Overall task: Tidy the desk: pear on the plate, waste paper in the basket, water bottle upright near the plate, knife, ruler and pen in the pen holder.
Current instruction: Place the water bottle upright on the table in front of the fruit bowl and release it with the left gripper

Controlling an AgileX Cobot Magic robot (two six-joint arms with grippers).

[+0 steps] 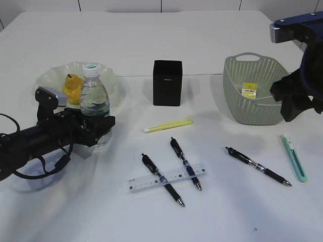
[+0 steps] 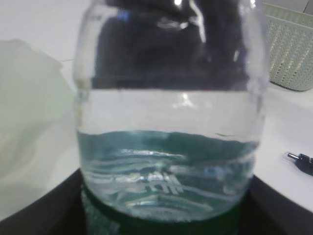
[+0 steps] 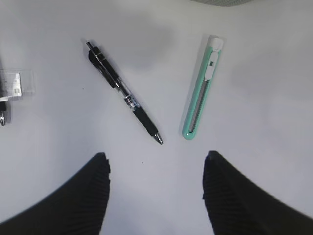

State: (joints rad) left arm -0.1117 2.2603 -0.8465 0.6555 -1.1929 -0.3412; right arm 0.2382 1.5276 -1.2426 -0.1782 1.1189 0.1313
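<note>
Exterior view: clear, half-full water bottle upright w/ left gripper around it, grip unclear

This looks like a robot test bench set up as an office desk. A broad white desk carries stationery: three black pens, a clear ruler, a yellow highlighter, a green utility knife and a black square pen holder. A pale green plastic basket stands at the right, and a plate with a yellow pear and a water bottle at the left. Two black robot arms reach in from the sides, and a pale panelled wall closes the back, with no homely furnishings visible.
</note>
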